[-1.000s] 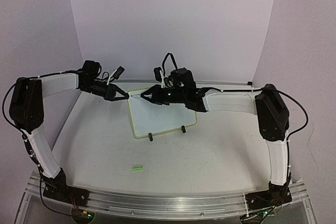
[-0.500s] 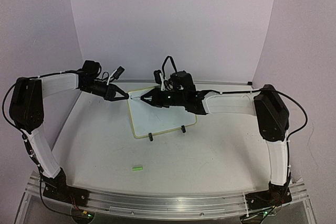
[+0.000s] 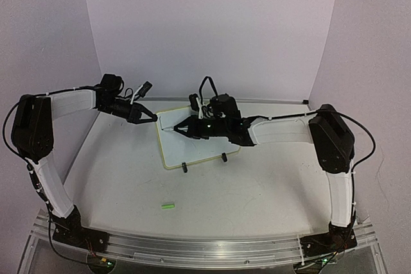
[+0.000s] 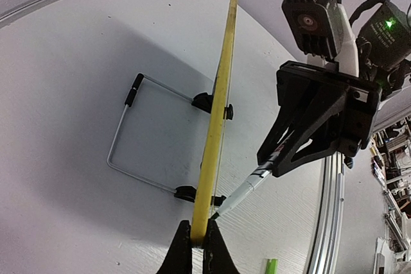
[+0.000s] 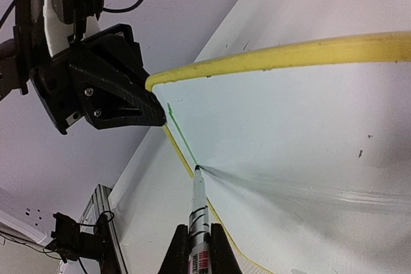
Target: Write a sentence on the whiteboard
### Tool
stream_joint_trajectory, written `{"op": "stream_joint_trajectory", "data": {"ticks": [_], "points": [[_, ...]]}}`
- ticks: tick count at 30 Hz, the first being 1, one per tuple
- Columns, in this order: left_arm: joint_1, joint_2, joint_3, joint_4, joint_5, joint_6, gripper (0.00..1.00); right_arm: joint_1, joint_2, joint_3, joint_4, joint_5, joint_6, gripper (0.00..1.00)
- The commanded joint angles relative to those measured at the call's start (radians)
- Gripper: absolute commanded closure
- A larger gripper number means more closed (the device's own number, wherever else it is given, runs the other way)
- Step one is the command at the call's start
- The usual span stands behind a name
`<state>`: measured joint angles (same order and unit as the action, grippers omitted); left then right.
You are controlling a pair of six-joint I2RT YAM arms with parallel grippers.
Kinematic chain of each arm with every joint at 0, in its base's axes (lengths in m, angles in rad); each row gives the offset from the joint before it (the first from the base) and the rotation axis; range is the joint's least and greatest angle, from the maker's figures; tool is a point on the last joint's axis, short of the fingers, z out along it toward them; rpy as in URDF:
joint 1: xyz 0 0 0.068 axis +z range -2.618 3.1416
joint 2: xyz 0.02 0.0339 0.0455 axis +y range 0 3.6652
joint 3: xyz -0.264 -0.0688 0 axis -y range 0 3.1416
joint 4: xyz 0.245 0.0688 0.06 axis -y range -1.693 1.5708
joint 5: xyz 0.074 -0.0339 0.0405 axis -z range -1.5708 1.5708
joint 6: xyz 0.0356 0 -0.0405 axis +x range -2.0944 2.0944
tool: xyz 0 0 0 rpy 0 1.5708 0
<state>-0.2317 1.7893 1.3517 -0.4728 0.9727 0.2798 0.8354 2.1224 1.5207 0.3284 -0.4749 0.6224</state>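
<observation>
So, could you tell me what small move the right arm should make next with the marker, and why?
Probably draw the marker tip a little toward the middle of the whiteboard, pressed on. The tip rests by the yellow frame, at the end of one short green stroke, with bare white beyond, and the left gripper is shut on the frame, steadying it.

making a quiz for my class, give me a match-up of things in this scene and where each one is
Things: 1 yellow-framed glossy whiteboard; 2 grey-barrelled marker pen; 3 small green piece
Places: a lying on the table, nearer the arm bases; b corner pinched in the left jaws; c tip on the board, held in the right jaws
Pairs: 1-b; 2-c; 3-a
</observation>
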Motion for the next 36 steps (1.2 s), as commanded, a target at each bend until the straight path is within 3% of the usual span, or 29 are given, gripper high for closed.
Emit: {"op": "stream_joint_trajectory", "data": {"ticks": [1,36], "points": [[0.002,-0.008,0.010,-0.037,-0.025,0.017,1.00,-0.008,-0.095,-0.016,0.107,-0.037,-0.001,1.00],[0.002,-0.008,0.012,-0.045,-0.026,0.018,1.00,-0.002,0.018,0.115,0.034,0.044,-0.015,1.00]]}}
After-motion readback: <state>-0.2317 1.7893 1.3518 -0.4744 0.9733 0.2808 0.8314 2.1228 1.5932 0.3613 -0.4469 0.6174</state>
